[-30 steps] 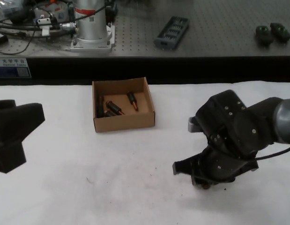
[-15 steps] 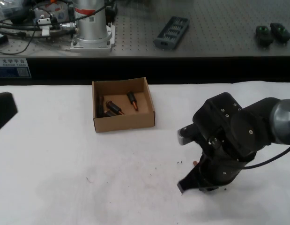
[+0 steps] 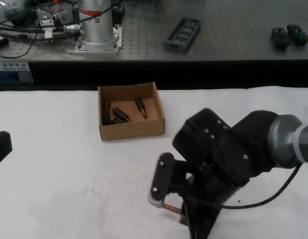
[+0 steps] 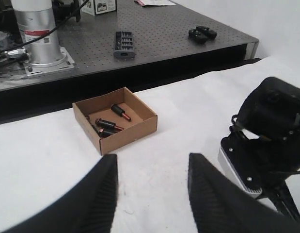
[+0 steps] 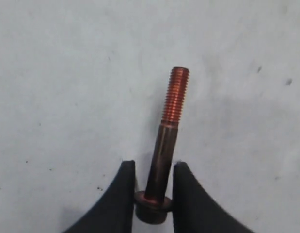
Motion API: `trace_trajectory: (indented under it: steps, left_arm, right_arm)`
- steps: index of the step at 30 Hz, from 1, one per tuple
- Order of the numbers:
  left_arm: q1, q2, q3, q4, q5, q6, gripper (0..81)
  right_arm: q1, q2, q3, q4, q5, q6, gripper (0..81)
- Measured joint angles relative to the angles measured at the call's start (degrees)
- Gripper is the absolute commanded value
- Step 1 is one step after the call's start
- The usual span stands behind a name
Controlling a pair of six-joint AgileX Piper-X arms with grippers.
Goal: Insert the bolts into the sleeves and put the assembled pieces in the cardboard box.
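Bolt (image 5: 168,131): copper colour, long, with thread at its far end; it is held just over the white cloth (image 3: 69,164); the right gripper (image 5: 153,167) pinches it near its head
Right gripper: its two black fingers press on the bolt from both sides; it sits low over the near part of the cloth, well apart from the cardboard box (image 3: 131,130)
Left gripper (image 4: 152,160): fingers spread wide with nothing between them; it is at the left edge of the cloth
Cardboard box: open on top; it stands on the cloth near the far edge
Pieces in the box (image 3: 122,114): four dark sleeves with bolts in them; they lie flat on the box floor
Metal bench (image 3: 233,35): behind the cloth, full of small holes; a silver post (image 3: 95,22) and a black tray (image 3: 182,33) stand on it
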Motion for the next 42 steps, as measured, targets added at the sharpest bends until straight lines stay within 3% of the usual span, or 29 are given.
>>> trace_trajectory:
  steps: [1, 2, 7, 9, 12, 15, 18, 22, 28, 34, 42]
  left_arm:
    - [0.0, 0.0, 0.2, 0.0, -0.2, 0.0, 33.9]
    - [0.0, 0.0, 0.4, 0.1, -0.4, 0.2, 33.9]
    - [0.0, 0.0, 0.5, 0.4, -0.6, 6.4, 33.9]
    - [0.0, 0.0, 0.5, 0.4, -0.3, 10.9, 33.9]
    - [0.0, 0.2, 0.5, 0.4, 1.1, 17.3, 33.9]
    - [0.0, 1.2, 0.5, 0.4, 3.3, 22.0, 33.9]
    - [0.0, 7.6, 0.5, 0.4, 8.0, 30.1, 33.9]
    - [0.0, 18.4, 0.6, -1.6, 14.7, 43.0, 33.9]
    - [-0.5, 36.8, -0.9, -6.1, 22.1, 52.8, 33.9]
    - [-2.5, 47.9, -4.6, -6.3, 22.6, 57.2, 33.9]
    - [-9.2, 61.7, -15.0, -4.1, 20.6, 61.3, 33.9]
  right_arm:
    - [0.4, -0.2, -0.6, -0.7, 0.0, -1.5, 0.9]
    - [0.8, -0.4, -1.1, -1.2, 0.0, -2.4, 3.4]
    - [1.8, -0.6, -2.1, -3.1, -0.4, -4.1, 38.2]
    - [2.0, -0.6, -2.1, -3.1, 0.1, -4.1, 43.8]
    - [2.4, -0.6, -2.1, -3.1, 3.5, -1.7, 37.2]
    - [2.4, -2.0, -2.1, -3.1, 5.6, 6.0, 30.2]
    - [2.0, -5.1, -1.9, -3.6, 2.9, 19.8, 28.4]
    - [1.7, -12.6, 0.5, -6.7, 2.1, 30.3, 28.4]
    - [-0.2, -31.3, 9.6, -10.7, 3.8, 35.1, 28.4]
    - [-4.2, -44.1, 21.6, -11.8, 4.1, 39.7, 28.4]
    - [-6.3, -51.8, 26.1, -11.8, 2.8, 45.7, 28.4]
